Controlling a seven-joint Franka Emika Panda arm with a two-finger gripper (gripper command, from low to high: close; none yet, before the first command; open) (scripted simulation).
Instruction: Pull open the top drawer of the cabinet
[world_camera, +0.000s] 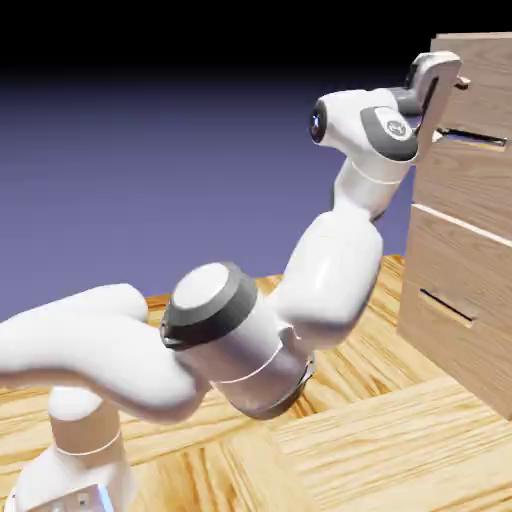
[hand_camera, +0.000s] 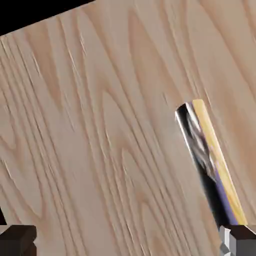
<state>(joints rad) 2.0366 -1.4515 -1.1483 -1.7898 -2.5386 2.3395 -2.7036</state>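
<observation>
A white robot arm (world_camera: 330, 275) rose from its base (world_camera: 85, 445) at the exterior view's left and reached across a wood-patterned floor to the right. At the end of the reach, the gripper (world_camera: 450, 108) was up against or very near the front of a light-brown wooden cabinet (world_camera: 475, 38), its two fingers spread wide with nothing held between them.

At the exterior view's right was the top drawer (world_camera: 470, 180), the upper of two wood-grain fronts, with a shiny, dark handle (world_camera: 475, 137). It looked closed, roughly flush with the lower drawer (world_camera: 450, 265) beneath it.

In the hand view, one fingertip (hand_camera: 17, 240) sat at the left over wood grain. The slanting handle ran down to the other fingertip, at the right; whether they touched could not be told.

So the reach appeared mostly done, but the opening had not visibly begun. Lining the fingers up with the handle, getting hold of or hooking it, and the whole pull seemed left.
</observation>
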